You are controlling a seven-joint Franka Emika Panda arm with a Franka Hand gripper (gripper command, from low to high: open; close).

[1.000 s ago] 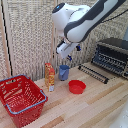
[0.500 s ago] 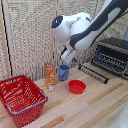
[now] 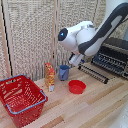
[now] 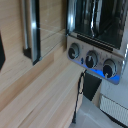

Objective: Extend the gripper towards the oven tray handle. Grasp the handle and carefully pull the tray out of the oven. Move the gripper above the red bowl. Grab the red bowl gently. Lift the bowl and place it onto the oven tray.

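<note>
I start with the oven (image 3: pixel 95 73): its glass door hangs open, the handle sticking forward over the tabletop (image 3: pixel 95 107) toward the exterior view's left. So by my reading the pulling step is what's in hand, and the bowl step comes after.

The red bowl (image 3: pixel 77 86) rests on the wood, near the front end of the open door but apart from it — untouched, nothing gripping it.

What changed over the last second is the arm. It has swung from up near the top of the frame, down and toward the exterior view's right, so the claw (image 3: pixel 76 60) now hangs above the bowl and just beside the door's near end. Its fingers are spread, though the wrist view shows none of them. That wrist camera looks at the oven's front instead: three knobs (image 4: pixel 90 58) beside the open glass door, a dark cable (image 4: pixel 80 91) trailing over the wood.

Further out, a blue cup (image 3: pixel 64 72) stands behind the bowl, an orange carton (image 3: pixel 49 76) next to it, and a red mesh basket (image 3: pixel 21 98) well apart at the exterior view's left.

Next I'd expect a move over to the oven tray and down onto it, leaving the bowl untouched.
</note>
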